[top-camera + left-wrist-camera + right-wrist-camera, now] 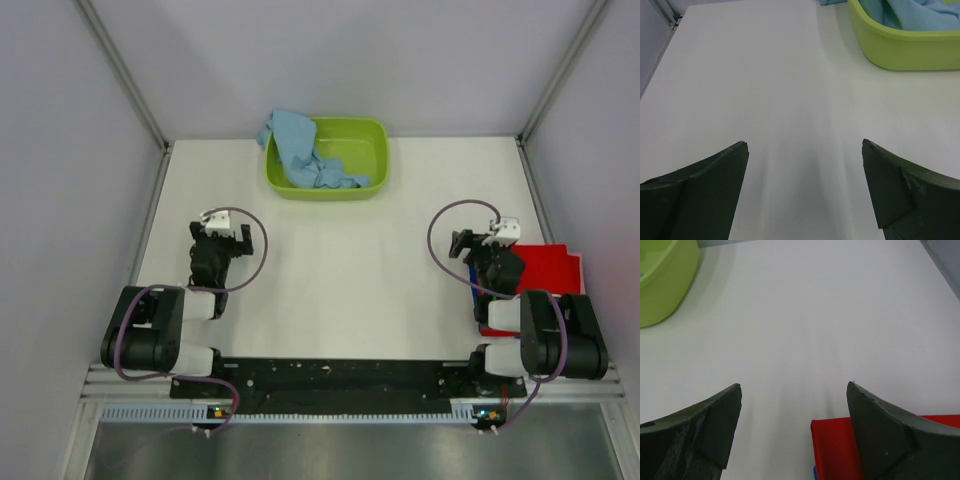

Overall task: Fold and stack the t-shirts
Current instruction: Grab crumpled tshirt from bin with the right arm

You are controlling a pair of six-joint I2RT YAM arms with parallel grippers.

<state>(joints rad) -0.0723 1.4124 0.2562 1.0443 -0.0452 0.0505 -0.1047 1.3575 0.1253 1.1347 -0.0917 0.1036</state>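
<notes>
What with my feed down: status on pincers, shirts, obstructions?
Left pincer open, empty. Right pincer open, empty, at edge of folded red shirt. Light blue shirt bunched in green basin, draped over rim. No obstruction seen.

Between the jaws of the right gripper (794, 385) we see only 1 corner of the red t-shirt (832, 445). Most of the rest is covered by the right-hand jaw or cut by the bottom and right edges, and the darker blue t-shirt (814, 471) beneath shows as a mere sliver. Ahead and right of the jaws of the left gripper (804, 142), the lime-green basin (900, 50) and the light blue t-shirt (920, 12) in it run off the picture's edges.
</notes>
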